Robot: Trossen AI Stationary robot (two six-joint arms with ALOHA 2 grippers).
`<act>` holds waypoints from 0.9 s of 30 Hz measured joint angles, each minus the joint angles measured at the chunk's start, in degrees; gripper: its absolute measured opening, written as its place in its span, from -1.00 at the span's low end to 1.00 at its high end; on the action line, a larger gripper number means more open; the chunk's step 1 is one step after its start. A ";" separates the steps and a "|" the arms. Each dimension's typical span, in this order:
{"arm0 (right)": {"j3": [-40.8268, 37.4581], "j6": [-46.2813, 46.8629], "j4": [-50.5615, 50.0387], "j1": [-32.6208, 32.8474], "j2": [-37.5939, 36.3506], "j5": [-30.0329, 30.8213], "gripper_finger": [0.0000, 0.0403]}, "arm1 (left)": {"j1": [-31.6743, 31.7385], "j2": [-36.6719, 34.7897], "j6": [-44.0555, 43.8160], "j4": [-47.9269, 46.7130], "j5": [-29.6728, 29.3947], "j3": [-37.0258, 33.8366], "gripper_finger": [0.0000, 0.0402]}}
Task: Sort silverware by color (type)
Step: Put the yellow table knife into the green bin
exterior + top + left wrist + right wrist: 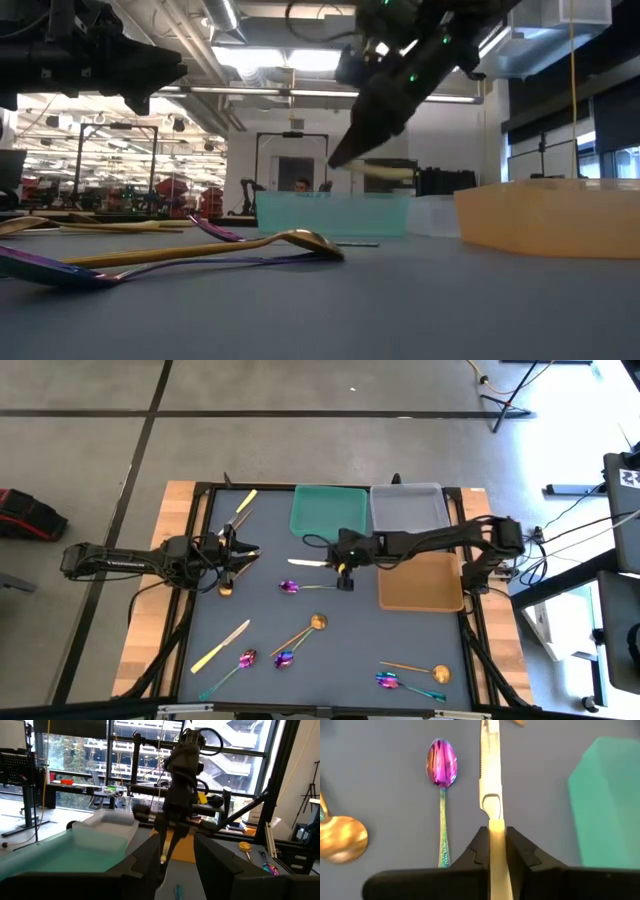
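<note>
My right gripper (338, 566) is shut on a pale yellow-gold knife (308, 563) over the middle of the table, just in front of the green tray (328, 510). My left gripper (245, 552) is open and empty at the far left, above a copper-gold spoon (226, 588). A purple-blue spoon (289, 587) lies flat on the dark mat below the held knife and shows in the right wrist view (441, 762). Other knives (221, 646) and spoons (318, 622) lie scattered on the mat. My right gripper pinches the knife's handle (495, 827) between its two fingers. The fingers slant down from the table's right side. The blade (489, 765) sticks out ahead of the fingers toward the table's left. The knife hangs about level, lifted clear of the mat (385, 172).
A grey tray (408, 507) stands at the far edge beside the green one, and an orange tray (420, 582) at the right. Knives (240, 510) lie at the far left corner. More spoons lie near the front edge (285, 658) and front right (440, 673).
</note>
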 joint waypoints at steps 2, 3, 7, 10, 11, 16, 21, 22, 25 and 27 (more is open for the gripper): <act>0.00 -1.16 -0.20 0.00 -1.34 1.01 -0.91 | 0.01 0.00 0.02 0.00 0.01 0.01 -0.43; 0.00 -1.84 -0.22 0.00 -2.08 1.51 -0.90 | 0.00 0.00 0.02 0.00 0.00 0.00 -0.43; 0.02 -3.97 -0.02 -0.75 -4.32 3.16 -0.90 | 0.00 0.00 0.00 0.00 0.00 0.02 -0.43; 0.04 -4.95 0.02 -2.55 -5.40 3.29 -0.90 | 0.00 0.00 0.02 0.00 0.01 0.02 -0.43; 0.04 -5.42 0.00 -3.38 -5.78 3.22 -0.90 | 0.01 0.00 0.02 0.00 0.00 0.00 -0.43; 0.11 -8.41 2.82 -7.61 -6.09 2.69 -0.90 | 0.02 0.00 0.02 -0.02 0.00 0.02 -0.43; 0.11 -12.80 5.76 -11.64 -6.09 0.51 -0.90 | 0.01 0.00 0.02 0.00 0.00 0.00 -0.43; 0.11 -13.44 6.42 -12.41 -6.09 0.46 -0.90 | 0.00 0.00 0.02 -0.02 -0.02 0.00 -0.43; 0.13 -15.94 8.55 -14.60 -6.03 0.25 -0.90 | 0.00 0.00 0.02 -0.04 0.00 0.02 -0.43; 0.13 -17.03 10.13 -16.19 -5.65 0.19 -0.90 | 0.00 0.00 0.02 -0.07 0.00 0.00 -0.43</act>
